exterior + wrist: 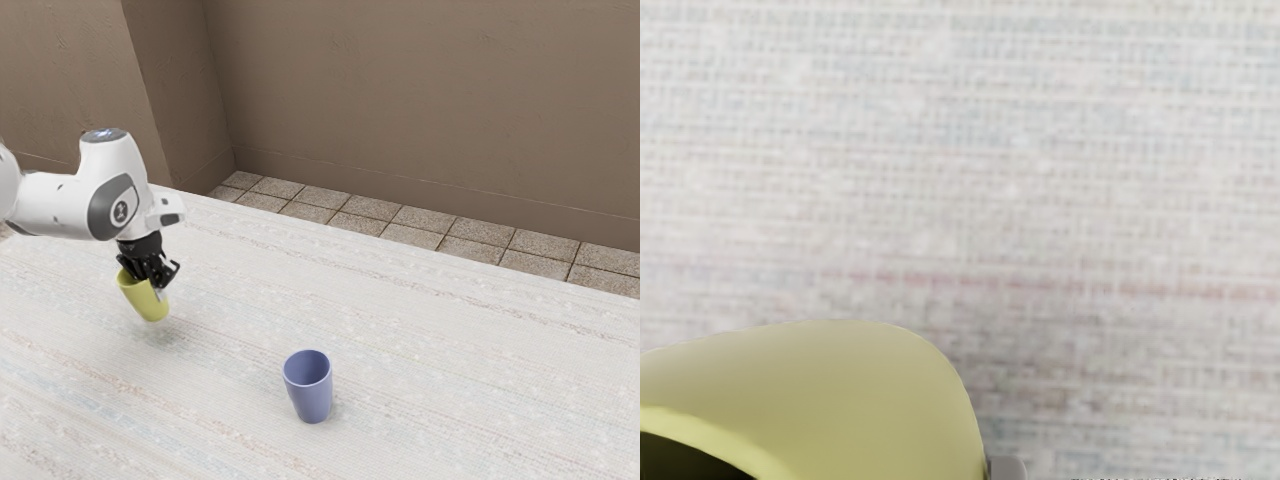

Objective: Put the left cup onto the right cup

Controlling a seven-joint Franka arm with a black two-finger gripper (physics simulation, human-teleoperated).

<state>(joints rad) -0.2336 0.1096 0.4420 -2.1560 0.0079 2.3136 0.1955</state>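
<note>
Yellow cup (pixel 145 298) is hanging tilted with the fingers (pixel 152 272) clamped on its rim, so I'm aiming to level it above the blue cup (pixel 308 384), rightward and nearer.

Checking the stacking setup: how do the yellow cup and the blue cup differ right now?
The yellow cup is gripped by the claw; the blue cup is free. The yellow cup hangs tilted above the table; the blue cup stands upright on it. Both are plain, handleless cups.
</note>
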